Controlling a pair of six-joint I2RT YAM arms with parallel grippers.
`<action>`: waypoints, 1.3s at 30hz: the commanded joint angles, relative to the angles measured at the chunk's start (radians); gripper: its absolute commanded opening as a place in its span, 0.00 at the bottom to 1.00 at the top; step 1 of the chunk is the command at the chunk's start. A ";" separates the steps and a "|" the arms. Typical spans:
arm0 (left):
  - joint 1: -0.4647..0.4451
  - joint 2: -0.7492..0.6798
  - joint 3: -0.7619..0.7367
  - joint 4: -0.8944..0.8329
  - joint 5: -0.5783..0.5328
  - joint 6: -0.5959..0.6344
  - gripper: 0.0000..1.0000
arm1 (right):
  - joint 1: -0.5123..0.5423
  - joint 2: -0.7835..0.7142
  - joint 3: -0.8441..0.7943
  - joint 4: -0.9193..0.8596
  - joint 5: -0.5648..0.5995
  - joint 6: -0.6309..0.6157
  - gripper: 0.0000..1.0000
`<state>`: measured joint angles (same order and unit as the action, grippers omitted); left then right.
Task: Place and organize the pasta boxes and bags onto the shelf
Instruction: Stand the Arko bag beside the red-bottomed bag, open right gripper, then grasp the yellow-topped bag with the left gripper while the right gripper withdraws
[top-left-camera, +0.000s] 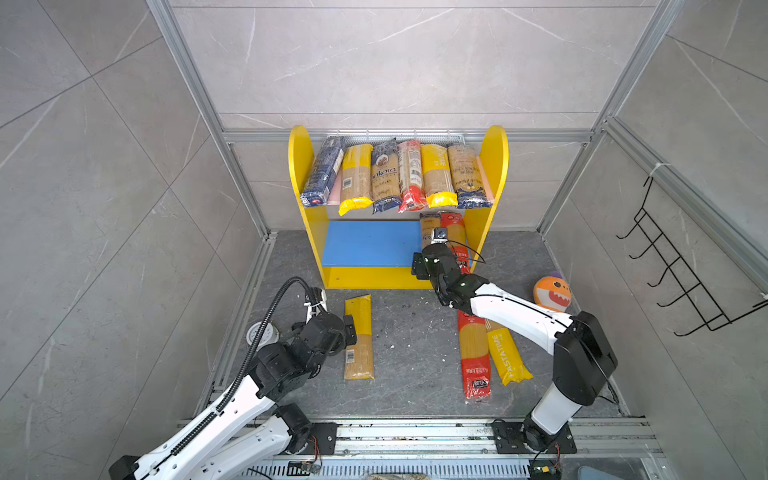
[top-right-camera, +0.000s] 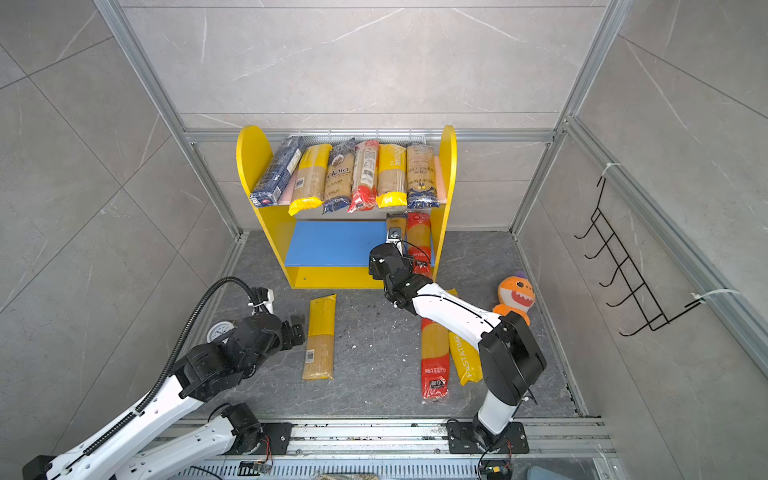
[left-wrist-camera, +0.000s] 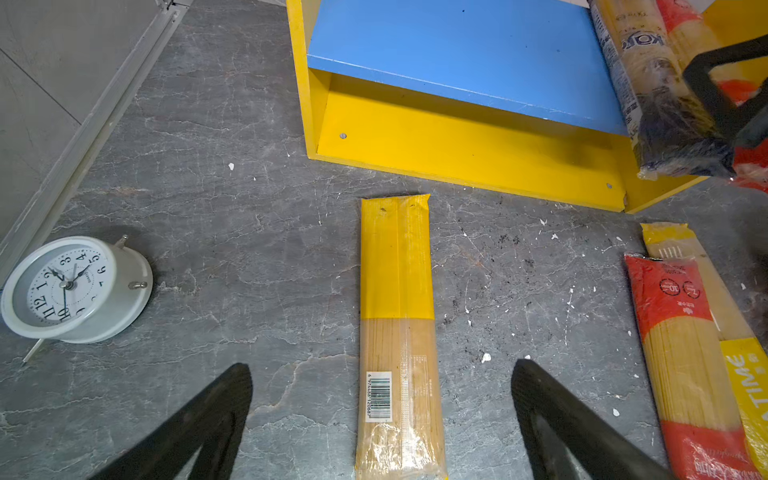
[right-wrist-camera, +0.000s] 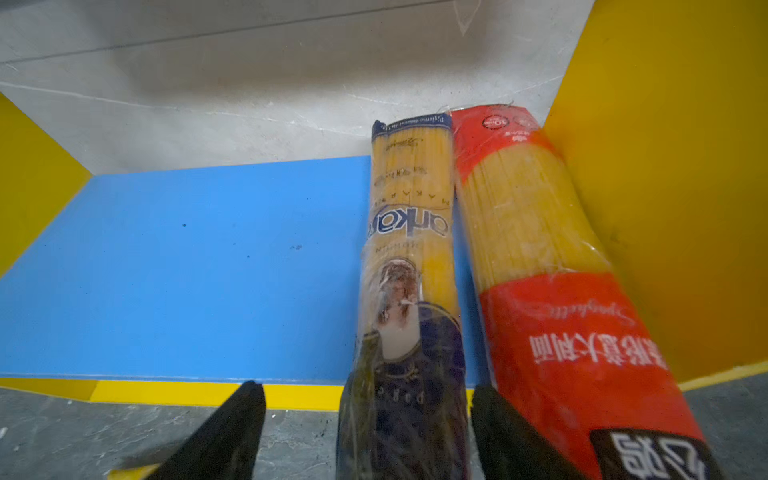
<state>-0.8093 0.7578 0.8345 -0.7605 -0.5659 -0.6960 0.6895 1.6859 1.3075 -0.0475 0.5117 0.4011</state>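
Observation:
The shelf (top-left-camera: 496, 166) carries several pasta packs side by side on its pink upper board. On the blue lower board (top-left-camera: 365, 243), at the right end, lie a navy-ended bag (right-wrist-camera: 409, 232) and a red-ended bag (right-wrist-camera: 540, 257). My right gripper (right-wrist-camera: 365, 386) is at the board's front edge, open, its jaws either side of the navy bag's near end with a gap on one side. A yellow-topped pack (left-wrist-camera: 397, 291) lies on the floor in front of the shelf. My left gripper (left-wrist-camera: 382, 365) hovers open over its barcode end. A red pack (top-left-camera: 473, 361) and a yellow pack (top-left-camera: 507, 357) lie under the right arm.
A white alarm clock (left-wrist-camera: 70, 286) lies on the floor left of the left arm. An orange plush shark (top-left-camera: 552, 293) sits by the right wall. A black wire rack (top-left-camera: 681, 270) hangs on that wall. A white mesh basket (top-left-camera: 395, 135) stands behind the shelf.

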 joint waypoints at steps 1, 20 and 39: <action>-0.004 -0.029 -0.017 0.008 0.003 -0.025 1.00 | 0.001 -0.058 0.007 -0.051 -0.053 0.038 0.82; -0.008 -0.083 -0.315 0.103 0.144 -0.222 1.00 | 0.304 -0.412 -0.352 -0.265 0.000 0.221 0.85; -0.219 0.175 -0.421 0.264 0.021 -0.415 1.00 | 0.541 -0.600 -0.614 -0.354 0.049 0.393 0.90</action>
<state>-0.9802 0.8768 0.4145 -0.5434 -0.4511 -1.0355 1.2224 1.1080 0.7074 -0.3786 0.5323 0.7681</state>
